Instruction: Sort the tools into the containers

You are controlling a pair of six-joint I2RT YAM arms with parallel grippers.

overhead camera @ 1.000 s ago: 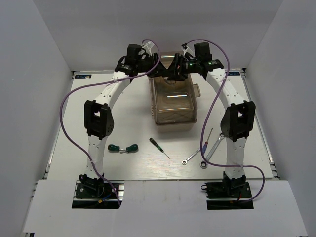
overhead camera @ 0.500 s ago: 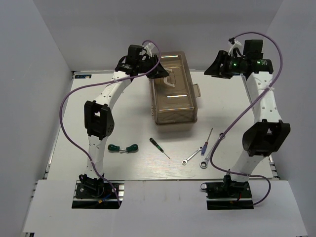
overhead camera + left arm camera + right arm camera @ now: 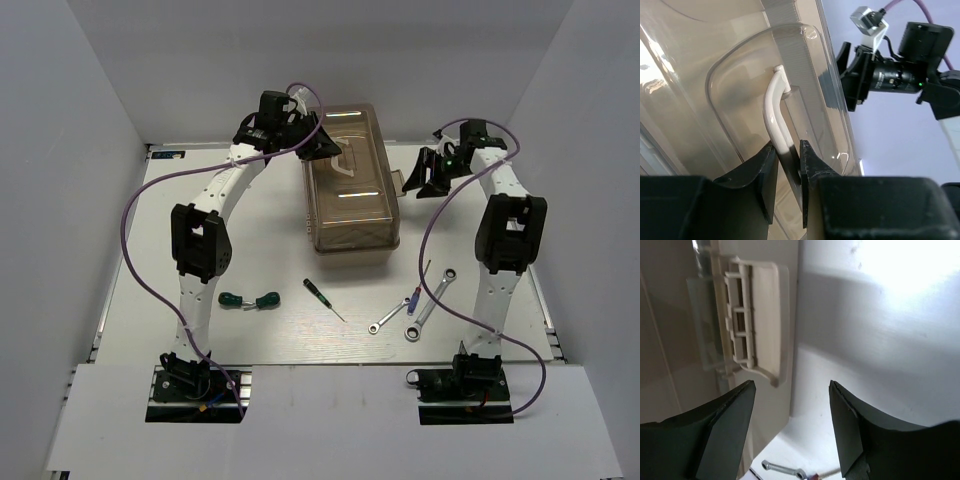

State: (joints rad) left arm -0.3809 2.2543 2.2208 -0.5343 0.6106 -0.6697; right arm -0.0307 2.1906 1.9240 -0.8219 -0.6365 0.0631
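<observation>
The closed toolbox [image 3: 350, 195], with its translucent brown lid, stands at the middle back of the table. My left gripper [image 3: 325, 150] [image 3: 788, 150] is over the lid, its jaws shut on the white handle bar [image 3: 775, 112]. Level with the box's right side, my right gripper [image 3: 420, 180] [image 3: 792, 390] stands open beside the beige latch [image 3: 757, 320] and holds nothing. The tools lie in front of the box: two green screwdrivers [image 3: 232, 298] [image 3: 266, 298], a slim black one [image 3: 318, 293], a red/blue one [image 3: 414, 297] and two silver wrenches [image 3: 385, 320] [image 3: 432, 297].
The table's back edge runs close behind the toolbox. White walls close in the left, right and back. Both arm bases sit at the near edge. Purple cables loop from each arm.
My right arm has swung from the top of the toolbox out to the right and down beside the latch, its jaws widening. My left jaws have narrowed onto the handle.
</observation>
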